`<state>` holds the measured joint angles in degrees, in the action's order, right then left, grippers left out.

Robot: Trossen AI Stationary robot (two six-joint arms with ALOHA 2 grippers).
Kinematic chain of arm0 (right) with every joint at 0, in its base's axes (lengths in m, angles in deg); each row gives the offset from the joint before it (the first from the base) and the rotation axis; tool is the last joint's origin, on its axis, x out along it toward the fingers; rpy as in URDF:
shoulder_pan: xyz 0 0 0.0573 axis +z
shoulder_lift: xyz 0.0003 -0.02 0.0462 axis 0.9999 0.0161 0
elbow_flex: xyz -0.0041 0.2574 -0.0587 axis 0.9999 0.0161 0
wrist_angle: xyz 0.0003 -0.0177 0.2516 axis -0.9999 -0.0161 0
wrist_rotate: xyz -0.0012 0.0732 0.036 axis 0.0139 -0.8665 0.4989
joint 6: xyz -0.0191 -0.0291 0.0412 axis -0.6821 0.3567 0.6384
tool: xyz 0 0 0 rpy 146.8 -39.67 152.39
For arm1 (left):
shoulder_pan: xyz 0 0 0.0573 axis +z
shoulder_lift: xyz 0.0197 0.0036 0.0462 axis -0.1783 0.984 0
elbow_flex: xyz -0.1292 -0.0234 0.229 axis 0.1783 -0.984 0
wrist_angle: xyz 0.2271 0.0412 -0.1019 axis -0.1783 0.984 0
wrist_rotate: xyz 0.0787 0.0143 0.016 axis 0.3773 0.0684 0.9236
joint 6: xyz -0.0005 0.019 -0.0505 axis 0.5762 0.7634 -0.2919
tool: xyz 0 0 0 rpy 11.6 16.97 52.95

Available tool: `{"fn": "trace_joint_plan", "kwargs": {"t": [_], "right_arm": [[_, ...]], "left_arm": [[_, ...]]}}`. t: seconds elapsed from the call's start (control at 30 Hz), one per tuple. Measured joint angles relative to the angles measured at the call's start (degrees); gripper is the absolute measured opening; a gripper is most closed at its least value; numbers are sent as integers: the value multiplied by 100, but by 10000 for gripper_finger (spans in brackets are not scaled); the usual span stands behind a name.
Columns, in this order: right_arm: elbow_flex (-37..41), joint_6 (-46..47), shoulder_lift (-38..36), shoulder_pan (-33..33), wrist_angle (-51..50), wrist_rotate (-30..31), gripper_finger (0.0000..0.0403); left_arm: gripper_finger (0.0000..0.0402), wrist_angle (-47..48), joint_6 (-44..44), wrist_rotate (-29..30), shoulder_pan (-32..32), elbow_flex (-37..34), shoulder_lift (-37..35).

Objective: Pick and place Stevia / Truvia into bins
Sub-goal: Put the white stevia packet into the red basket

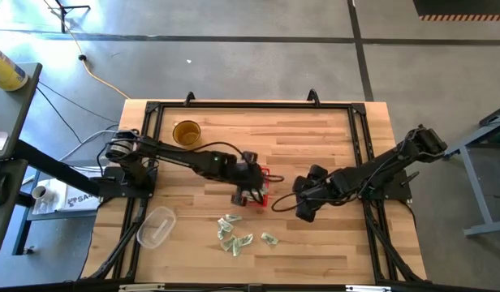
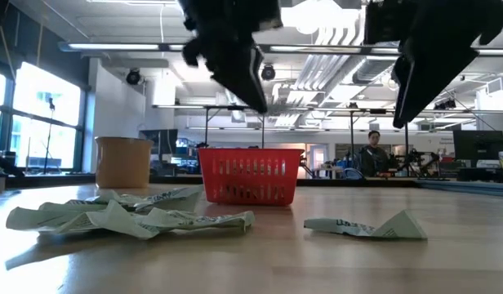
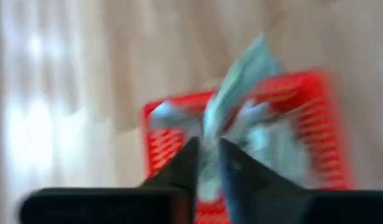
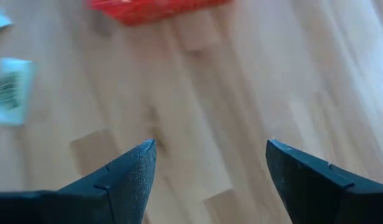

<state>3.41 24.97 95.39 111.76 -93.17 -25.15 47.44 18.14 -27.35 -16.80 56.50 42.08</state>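
The red meshed basket (image 1: 264, 191) stands mid-table, and some sachets lie inside it (image 3: 266, 134). My left gripper (image 1: 248, 195) hangs just above the basket (image 3: 306, 124), shut on one pale green sachet (image 3: 241, 78). Several more pale green and white sachets (image 1: 238, 234) lie flat on the wood nearer the near edge, and in the low view they show in front of the basket (image 2: 250, 175). My right gripper (image 1: 303, 209) hovers open to the right of the basket, above bare wood (image 4: 210, 162), touching nothing. One loose sachet (image 4: 11, 90) lies off to its side. My left gripper pinches the pale green sachet between its two fingers (image 3: 186, 163), coming from above and pointing down into the basket. The part beside the fingertips (image 3: 213, 127) is blurred. The rest of the sachet sticks out past them, lifted clear above the basket's inside.
A round amber cup (image 1: 186, 131) stands near the table's far left. A clear plastic tub (image 1: 155, 227) lies near the left near corner. Black frame rails (image 1: 250, 105) run along the table's edges. A person (image 2: 371, 152) sits far off in the room beyond.
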Motion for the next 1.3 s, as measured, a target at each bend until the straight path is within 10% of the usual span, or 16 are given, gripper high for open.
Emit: {"fn": "trace_joint_plan", "kwargs": {"t": [0.13,0.37,1.0,1.3], "right_arm": [[0,-148,0,241,272,-167,293],[154,-332,31,591,788,33,293],[717,-1465,1512,-1004,1796,-664,281],[579,-1774,1647,-1728,1967,-1579,81]], "left_arm": [[191,774,-663,393,70,0,86],[275,2034,-2508,-546,-427,-2,-167],[176,3330,-6176,456,-2515,-1363,-1749],[165,3176,-7489,471,-3154,-2092,-2006]]}}
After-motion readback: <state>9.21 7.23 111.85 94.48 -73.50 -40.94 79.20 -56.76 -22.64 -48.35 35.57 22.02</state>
